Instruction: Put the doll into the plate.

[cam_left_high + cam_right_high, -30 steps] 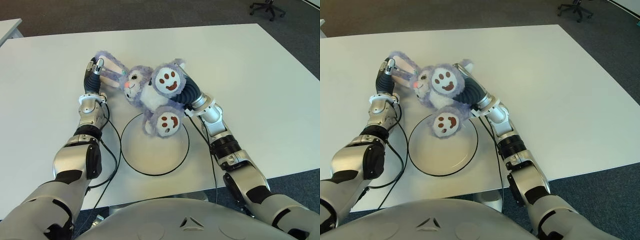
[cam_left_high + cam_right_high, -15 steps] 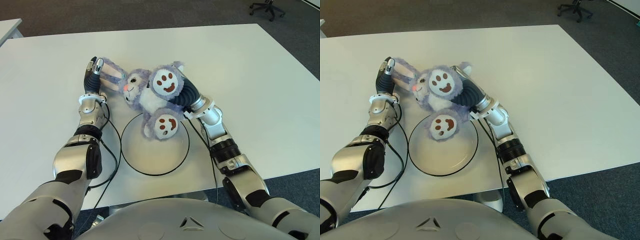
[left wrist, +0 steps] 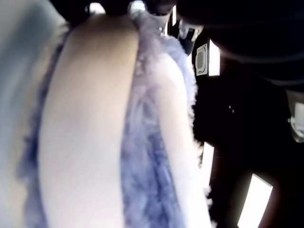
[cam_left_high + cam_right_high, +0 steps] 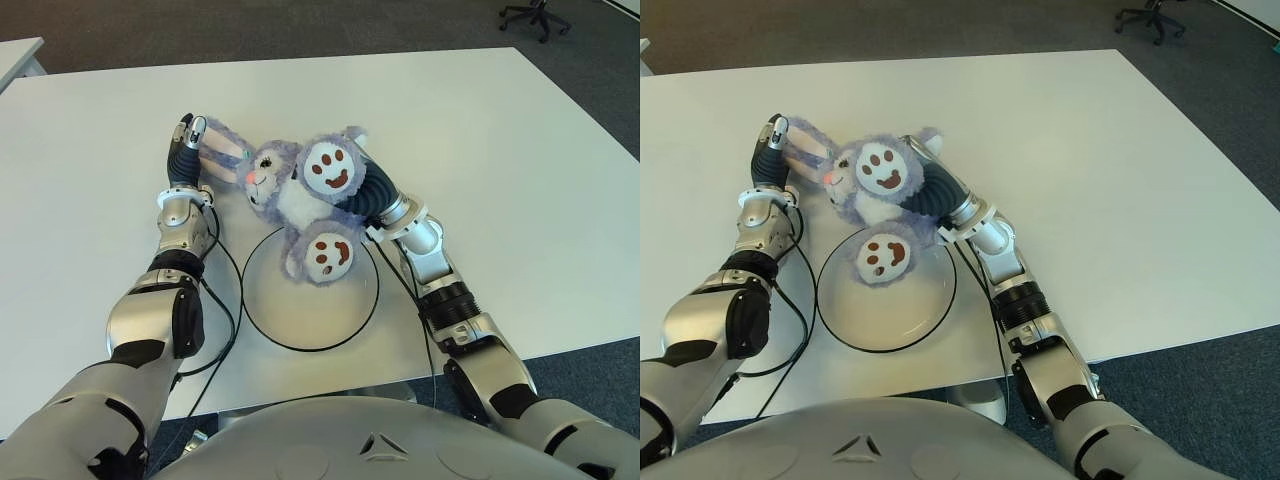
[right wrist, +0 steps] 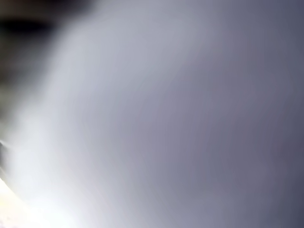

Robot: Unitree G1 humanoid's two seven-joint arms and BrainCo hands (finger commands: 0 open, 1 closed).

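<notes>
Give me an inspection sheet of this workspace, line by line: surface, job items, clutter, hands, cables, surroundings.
Surface: white table, bare apart from the job's things.
Job's things: purple plush doll lies across the far rim of the plate; one foot over the plate, head and ears outside.
Clutter: nothing seen.
Hands: left hand at the doll's ear; right hand buried under the doll's body, fingers hidden.
Cables: black cables run along both forearms.
Surroundings: dark carpet, office chair far right.
</notes>
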